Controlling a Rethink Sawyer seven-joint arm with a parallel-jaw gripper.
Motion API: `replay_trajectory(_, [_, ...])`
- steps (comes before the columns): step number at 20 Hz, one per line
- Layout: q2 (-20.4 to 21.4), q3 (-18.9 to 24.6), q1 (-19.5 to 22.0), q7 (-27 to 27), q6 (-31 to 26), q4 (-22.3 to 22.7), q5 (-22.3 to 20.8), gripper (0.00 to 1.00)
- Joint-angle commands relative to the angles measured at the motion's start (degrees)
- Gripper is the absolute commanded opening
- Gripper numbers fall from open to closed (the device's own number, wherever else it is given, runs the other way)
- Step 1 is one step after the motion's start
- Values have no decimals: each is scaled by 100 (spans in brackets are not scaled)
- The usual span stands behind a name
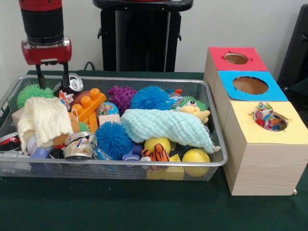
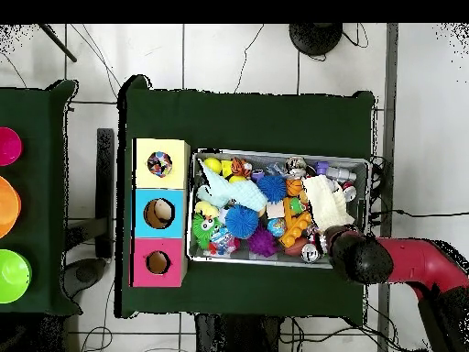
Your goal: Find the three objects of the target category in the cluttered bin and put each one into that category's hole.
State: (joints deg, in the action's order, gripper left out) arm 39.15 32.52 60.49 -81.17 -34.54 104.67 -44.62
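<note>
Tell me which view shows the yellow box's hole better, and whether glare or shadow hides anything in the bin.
Front view: the hole is clear, evenly lit, with a polka-dot wrapper sitting in it; the bin has no strong glare, only shade between the toys. Overhead view: the hole is small and its contents only a speckled blur; the end effector covers one bin corner.
</note>
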Motion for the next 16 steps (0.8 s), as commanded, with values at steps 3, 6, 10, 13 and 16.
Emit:
replay_trajectory(3, [-420,-130,-190,2,403,137,-327,100])
replay_trajectory(6, [-491,-154,-206,-2,441,98,-336,100])
replay_trajectory(10, [-627,-196,-241,-34,524,20,-352,100])
replay_trajectory(13, [-751,-238,-311,-83,595,-78,-388,100])
replay_trajectory(16, [-891,-261,-334,-55,634,-204,-405,100])
